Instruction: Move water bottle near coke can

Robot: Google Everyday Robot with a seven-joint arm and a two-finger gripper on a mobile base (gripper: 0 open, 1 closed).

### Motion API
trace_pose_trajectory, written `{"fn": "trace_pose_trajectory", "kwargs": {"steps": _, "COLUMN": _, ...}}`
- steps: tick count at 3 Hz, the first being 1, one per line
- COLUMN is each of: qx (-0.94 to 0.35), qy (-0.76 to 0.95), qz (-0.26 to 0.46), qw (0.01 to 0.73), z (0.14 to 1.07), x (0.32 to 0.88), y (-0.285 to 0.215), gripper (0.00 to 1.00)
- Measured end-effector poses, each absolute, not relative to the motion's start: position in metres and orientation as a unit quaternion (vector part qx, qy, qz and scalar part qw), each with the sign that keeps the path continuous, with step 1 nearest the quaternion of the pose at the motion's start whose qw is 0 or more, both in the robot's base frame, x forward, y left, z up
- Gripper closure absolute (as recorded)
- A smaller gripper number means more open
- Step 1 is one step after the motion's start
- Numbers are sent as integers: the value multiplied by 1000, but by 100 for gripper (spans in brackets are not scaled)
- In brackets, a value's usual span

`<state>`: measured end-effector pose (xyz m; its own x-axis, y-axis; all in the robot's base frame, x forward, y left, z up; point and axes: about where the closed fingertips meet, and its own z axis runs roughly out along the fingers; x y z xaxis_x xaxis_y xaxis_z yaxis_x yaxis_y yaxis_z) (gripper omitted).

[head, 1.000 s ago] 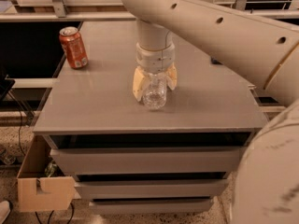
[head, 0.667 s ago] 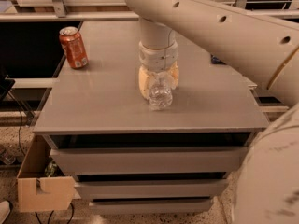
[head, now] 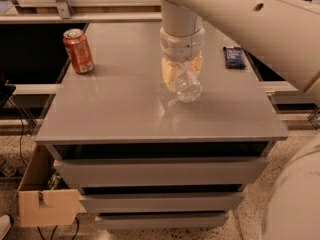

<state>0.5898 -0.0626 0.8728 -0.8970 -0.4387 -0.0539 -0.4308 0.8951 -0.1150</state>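
**One bottle gripped, can well apart**

Camera view: the gripper (head: 182, 76), over the middle of the grey table (head: 115, 111), has its tan fingers (head: 169, 73) clenched on the clear crinkly plastic water bottle (head: 189, 88). The orange-red metal coke can (head: 78, 50) stands at the far-left corner. Next, I judge: carry the bottle toward it.

Grey tabletop (head: 115, 109) with coke can (head: 78, 51) back-left, dark blue packet (head: 234, 56) back-right, end effector (head: 182, 75) around water bottle (head: 189, 88) mid-table.
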Motion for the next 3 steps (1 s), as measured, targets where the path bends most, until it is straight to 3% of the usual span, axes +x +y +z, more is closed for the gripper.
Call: {"fn": "trace_pose_trajectory", "kwargs": {"steps": 3, "qx": -389, "qy": 898, "qz": -77, "qw": 192, "z": 926, "x": 602, "y": -60, "gripper": 100}}
